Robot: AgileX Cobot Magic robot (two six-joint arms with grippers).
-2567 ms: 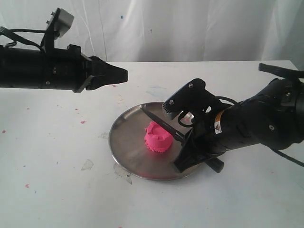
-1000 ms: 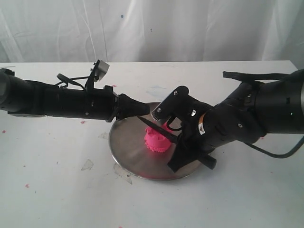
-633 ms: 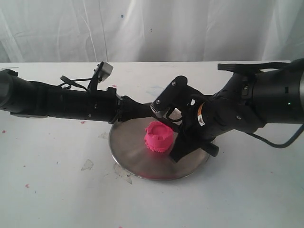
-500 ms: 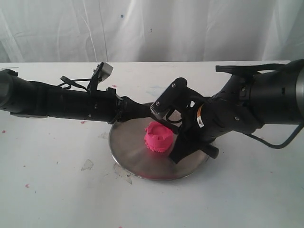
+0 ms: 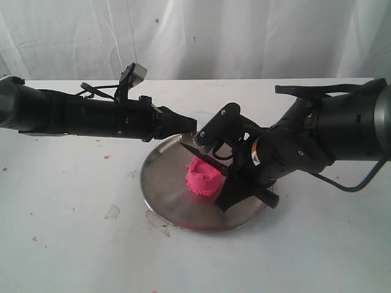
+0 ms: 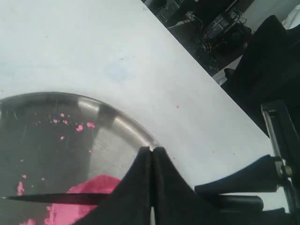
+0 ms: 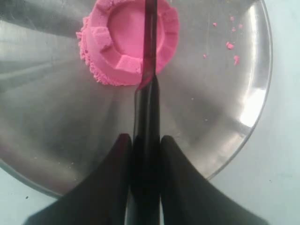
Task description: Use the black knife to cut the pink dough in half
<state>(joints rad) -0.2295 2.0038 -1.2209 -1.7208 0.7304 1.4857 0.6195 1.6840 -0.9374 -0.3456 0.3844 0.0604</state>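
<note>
Exterior view: the left gripper (image 5: 190,124) now hangs higher and farther back than half a second ago, above the far rim of the steel plate (image 5: 160,204) instead of down at the knife's tip. Its fingers are pressed together on nothing. The right gripper (image 5: 239,182) is clamped on the handle of the black knife (image 5: 204,160), whose blade now shows clear, slanting over the top of the pink dough (image 5: 204,177). The dough sits near the plate's middle, whole and uncut, as before.

Left wrist view: the two fingers meet tip to tip above the plate's rim, apart from the blade and the dough beneath it.

Right wrist view: both jaws pinch the handle. The blade lies across the dough's dented top; whether it presses in, I cannot tell. Pink crumbs (image 7: 229,45) dot the plate.
</note>
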